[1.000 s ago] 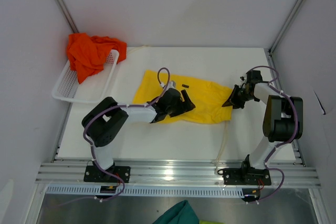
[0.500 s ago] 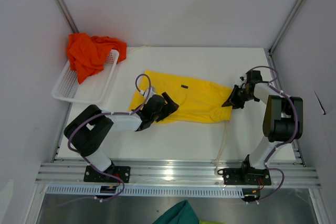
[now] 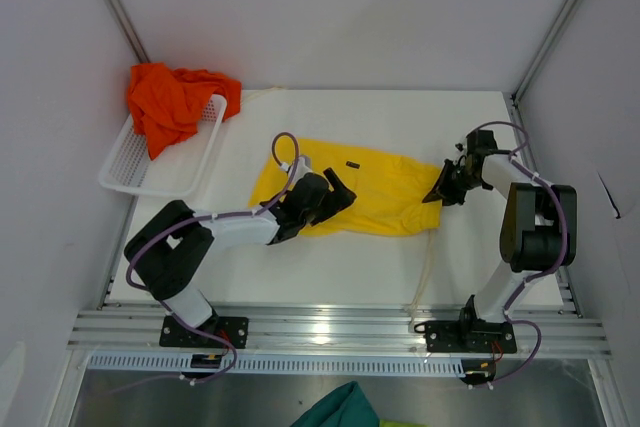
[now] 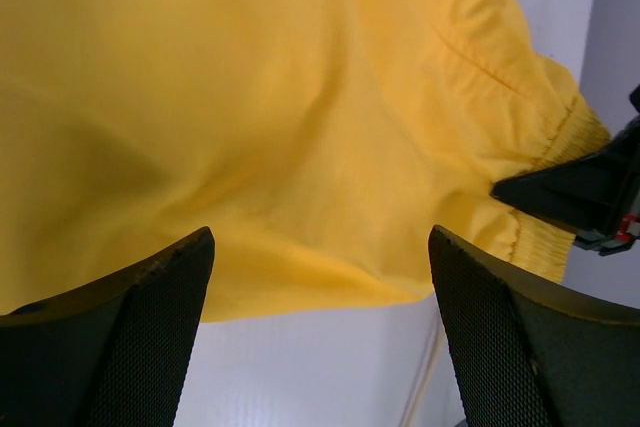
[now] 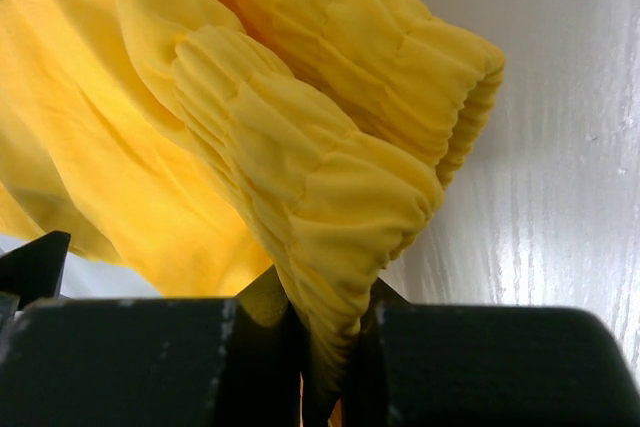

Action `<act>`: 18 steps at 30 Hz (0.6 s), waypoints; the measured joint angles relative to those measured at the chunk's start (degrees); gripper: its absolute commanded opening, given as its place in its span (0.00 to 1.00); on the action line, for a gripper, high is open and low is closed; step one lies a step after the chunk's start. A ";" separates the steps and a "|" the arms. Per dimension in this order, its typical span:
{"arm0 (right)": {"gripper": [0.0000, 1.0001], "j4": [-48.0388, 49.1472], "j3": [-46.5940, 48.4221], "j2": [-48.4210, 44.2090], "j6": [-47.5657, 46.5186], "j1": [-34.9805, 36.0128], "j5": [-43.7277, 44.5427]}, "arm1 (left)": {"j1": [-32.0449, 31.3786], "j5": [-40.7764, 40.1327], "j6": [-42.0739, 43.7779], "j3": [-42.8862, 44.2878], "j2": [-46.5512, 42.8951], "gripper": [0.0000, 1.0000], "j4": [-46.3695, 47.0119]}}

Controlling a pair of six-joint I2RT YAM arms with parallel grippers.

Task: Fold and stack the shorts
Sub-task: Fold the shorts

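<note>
- Right gripper [image 3: 444,190], jaws nearly closed, pinches the gathered elastic waistband of the bright yellow thin-fabric shorts [image 3: 385,187] at their right end.
- Spread wide and holding nothing, the left gripper [image 3: 333,193] sits over the near-left part of these shorts; contact cannot be told.
- They lie spread on the white table [image 3: 350,117], between the two claws.
- Larger orange-red shorts [image 3: 170,102] are bunched in the white slotted plastic basket [image 3: 130,175] at the table's left edge, well apart.
- The right wrist view shows the ruffled waistband [image 5: 330,197] clamped between the right gripper [image 5: 320,347] jaws.
- Only the left wrist view shows the near hem [image 4: 300,292] between the left fingers [image 4: 150,337].
</note>
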 measured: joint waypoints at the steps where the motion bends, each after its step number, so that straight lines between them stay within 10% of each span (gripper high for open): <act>1: 0.00 -0.55 0.35 -0.26 0.00 0.39 0.42 | -0.35 -0.02 -0.04 0.79 0.00 0.90 0.02; 18: 0.00 -10.05 8.15 -4.35 0.90 6.64 3.34 | -3.37 -1.57 -5.16 7.96 14.27 0.88 8.13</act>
